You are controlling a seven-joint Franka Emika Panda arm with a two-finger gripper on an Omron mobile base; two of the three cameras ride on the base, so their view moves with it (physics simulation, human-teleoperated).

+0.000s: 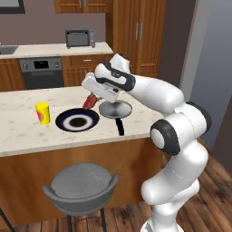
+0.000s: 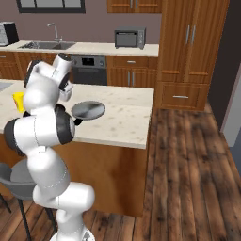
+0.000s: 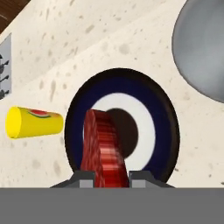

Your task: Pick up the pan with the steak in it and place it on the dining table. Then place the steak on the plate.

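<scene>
1. Your long beige speckled stone bench [image 1: 27,131] lies below the tool, carrying everything.
2. The round navy-rimmed plate [image 3: 122,127] sits directly under the tool, ready as target.
3. The empty grey metal pan [image 1: 115,108] rests beside the tool.
4. Your tool [image 1: 92,101] is clenched on the red raw steak [image 3: 103,151], suspending it near the plate's rim.

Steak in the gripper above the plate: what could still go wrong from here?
1. The steak hangs toward the plate's near rim in the hand view, so a release now might land it partly off the plate.
2. It is a tall, narrow chunk held by the gripper; dropped from this height it may tip or roll.
3. The pan and yellow cup flank the plate closely, and a sideways swing could bump either.
</scene>
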